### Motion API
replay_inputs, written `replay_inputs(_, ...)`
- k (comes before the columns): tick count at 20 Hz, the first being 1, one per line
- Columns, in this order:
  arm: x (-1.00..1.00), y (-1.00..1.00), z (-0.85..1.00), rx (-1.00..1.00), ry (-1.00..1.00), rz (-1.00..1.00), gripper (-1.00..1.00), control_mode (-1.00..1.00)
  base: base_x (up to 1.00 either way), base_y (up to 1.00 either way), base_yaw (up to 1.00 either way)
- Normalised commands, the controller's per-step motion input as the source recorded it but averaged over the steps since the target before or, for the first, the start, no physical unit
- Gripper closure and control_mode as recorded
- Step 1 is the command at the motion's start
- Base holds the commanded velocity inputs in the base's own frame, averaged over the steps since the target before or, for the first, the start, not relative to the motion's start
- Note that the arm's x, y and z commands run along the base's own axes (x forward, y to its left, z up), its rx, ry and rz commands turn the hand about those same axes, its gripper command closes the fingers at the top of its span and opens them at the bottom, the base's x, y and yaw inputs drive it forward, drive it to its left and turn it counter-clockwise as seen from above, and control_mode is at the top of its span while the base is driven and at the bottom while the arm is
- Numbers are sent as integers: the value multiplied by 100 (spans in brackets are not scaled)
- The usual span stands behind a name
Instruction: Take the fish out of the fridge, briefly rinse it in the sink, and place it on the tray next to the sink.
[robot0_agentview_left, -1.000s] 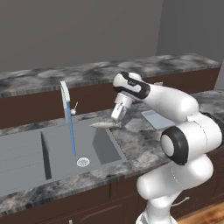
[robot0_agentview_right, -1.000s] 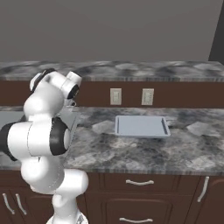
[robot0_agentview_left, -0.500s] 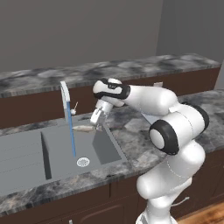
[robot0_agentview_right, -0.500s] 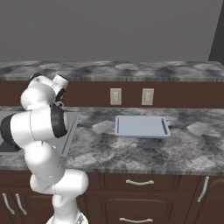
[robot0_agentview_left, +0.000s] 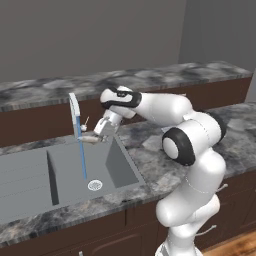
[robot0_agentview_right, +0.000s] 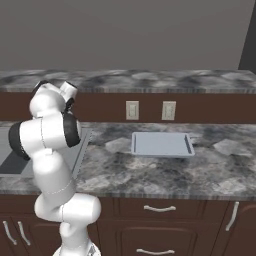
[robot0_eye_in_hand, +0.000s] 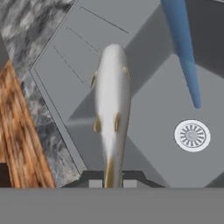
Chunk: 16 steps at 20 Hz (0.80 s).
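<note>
A dark-cabinet kitchen with a mottled grey stone counter holds a wide grey single-basin sink, where a thin blue stream of water falls from the slim white arched faucet toward the round drain. The white arm's two-finger gripper is clamped on the tail of the slim silvery-white fish, holding it above the basin, just right of the stream. Well to the right, the shallow light-grey rectangular tray lies on the counter.
</note>
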Motion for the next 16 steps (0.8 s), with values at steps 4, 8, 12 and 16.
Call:
replay_inputs(4,24,11,0,0,-4,-9,100,-100,0,0,0)
replay_inputs(8,31,6,0,0,-7,-9,100,-100,0,0,0)
replay_inputs(12,22,2,0,0,-5,-11,100,-100,0,0,0)
replay_inputs(16,18,2,0,0,-1,-8,100,-100,0,0,0)
